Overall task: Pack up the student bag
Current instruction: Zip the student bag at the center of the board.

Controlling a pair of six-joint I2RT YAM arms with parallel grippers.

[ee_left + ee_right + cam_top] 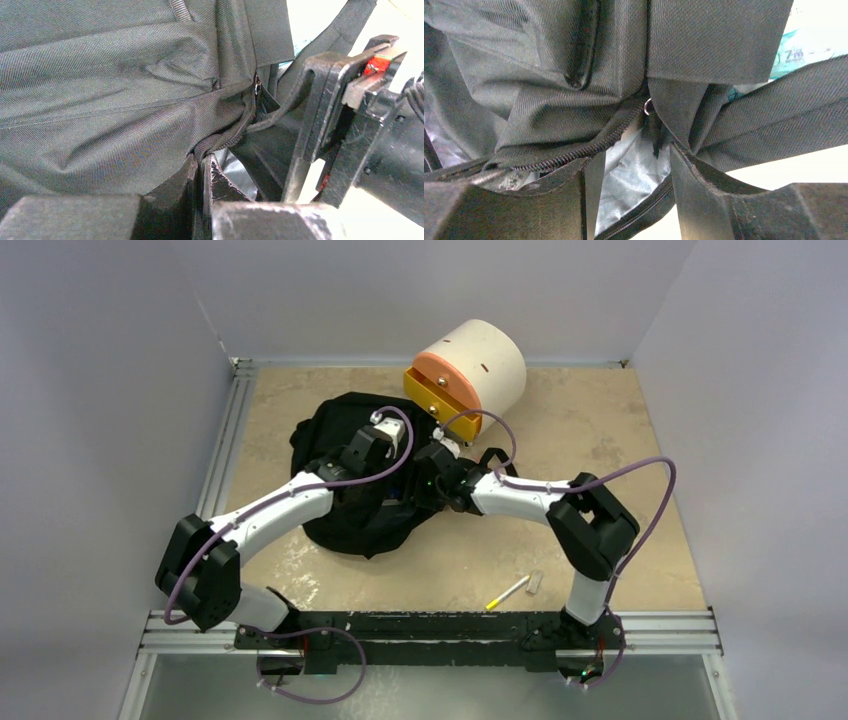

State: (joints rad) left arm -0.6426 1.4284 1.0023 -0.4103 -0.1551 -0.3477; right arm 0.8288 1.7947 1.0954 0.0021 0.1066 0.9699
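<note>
Two states we see: left end effector (202,162) clamped on the student bag (355,528) at its zipper; right end effector (634,155) parted.

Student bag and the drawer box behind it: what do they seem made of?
Student bag: matte black woven fabric, likely nylon or polyester; diagonal weave shows. Its lining: smooth grey, faintly shiny. Drawer box: matte cream shell, orange front, probably plastic.

Both arms have white tube links, the left arm (285,505) at centre left, the right arm (520,495) at centre right, with chunky black joint housings (592,525). Purple cables (640,463) loop along each. The left gripper (202,167) has matte black jaws, scuffed pale at the edges.
</note>
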